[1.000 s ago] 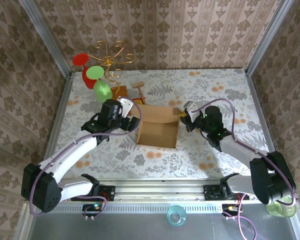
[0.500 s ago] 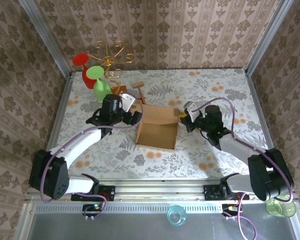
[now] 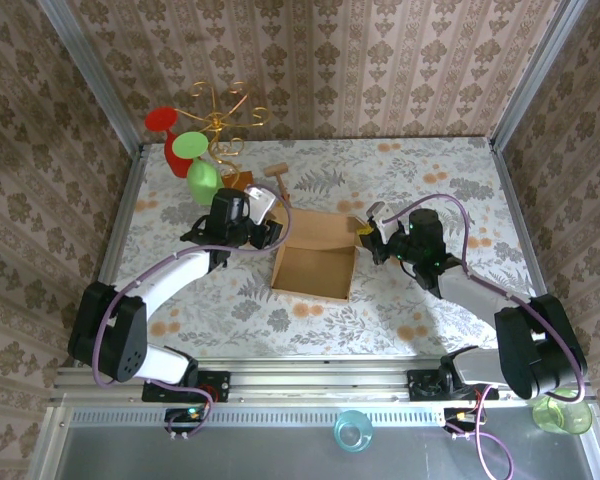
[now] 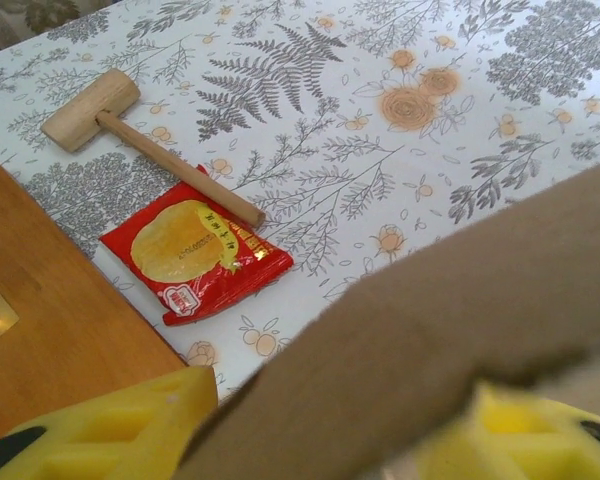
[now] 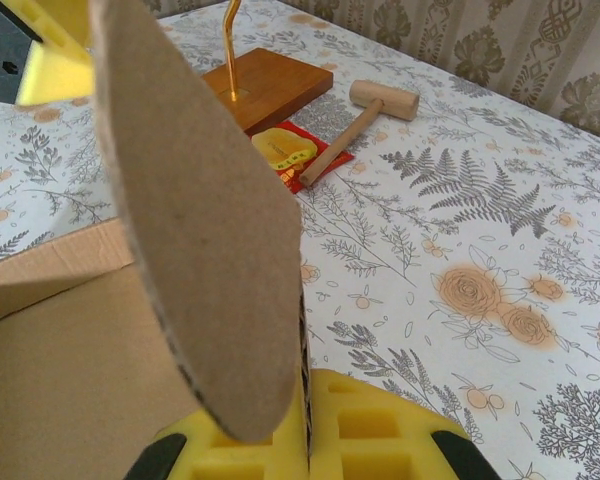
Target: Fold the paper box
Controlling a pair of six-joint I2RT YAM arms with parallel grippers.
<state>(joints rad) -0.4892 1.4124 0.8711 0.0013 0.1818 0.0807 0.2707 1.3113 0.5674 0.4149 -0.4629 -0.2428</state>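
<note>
the paper box point(image 3: 315, 262) sits mid-table, about half folded i'd say, its walls up but nothing tucked or closed yet, with my right gripper point(image 5: 305, 432) clamped on its right flap and my left gripper point(image 3: 272, 232) straddling the left flap, though i cannot tell if it is gripping.

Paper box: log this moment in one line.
paper box: partly folded | left jaws: straddling left flap | right jaws: shut on right flap

Twin white-and-black arms
Left arm point(image 3: 175, 280), right arm point(image 3: 475, 290): purple cables, yellow gridded pads point(image 5: 365, 420), black bases at five and seven o'clock, perhaps a green wrist light.
</note>
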